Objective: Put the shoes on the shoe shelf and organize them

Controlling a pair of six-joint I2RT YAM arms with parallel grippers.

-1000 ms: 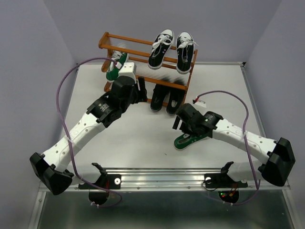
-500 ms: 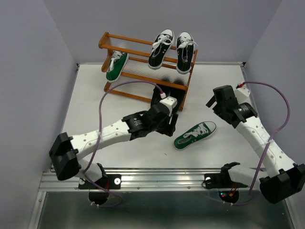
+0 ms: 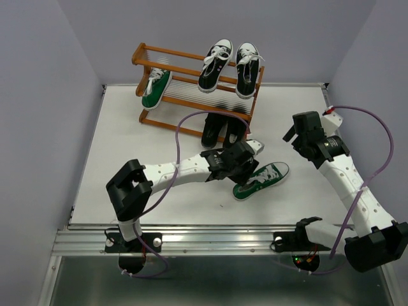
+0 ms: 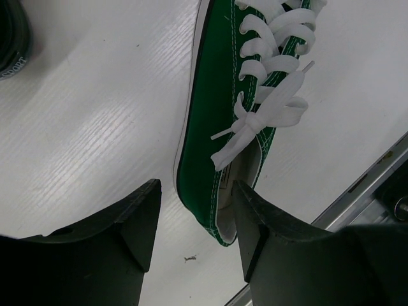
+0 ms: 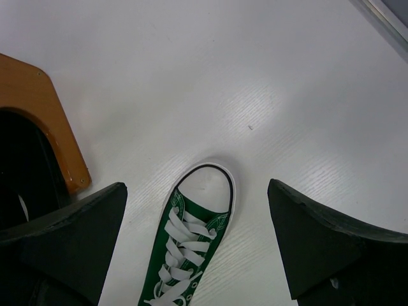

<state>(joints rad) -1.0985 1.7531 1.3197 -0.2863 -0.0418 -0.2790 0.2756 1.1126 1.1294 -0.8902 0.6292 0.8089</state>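
Note:
One green sneaker (image 3: 261, 180) lies on the table in front of the shoe shelf (image 3: 145, 54). My left gripper (image 3: 247, 167) is open, low over its heel; in the left wrist view the heel (image 4: 220, 210) lies between the fingers (image 4: 137, 223), not clamped. My right gripper (image 3: 298, 132) is open and empty, raised to the right of the shelf; its view looks down on the sneaker's toe (image 5: 203, 191). The other green sneaker (image 3: 155, 89) sits on the shelf's left side. Two black sneakers with white laces (image 3: 215, 64) are on the top tier. Two plain black shoes (image 3: 218, 131) are at the bottom tier.
The shelf's wooden foot (image 5: 44, 121) and a plain black shoe (image 5: 19, 166) are left of the right gripper. A metal rail (image 3: 217, 233) runs along the table's near edge. Grey walls close in both sides.
My left arm has swung from the shelf to the green sneaker on the table. My right gripper has moved away from above that sneaker and drawn back up to the right.

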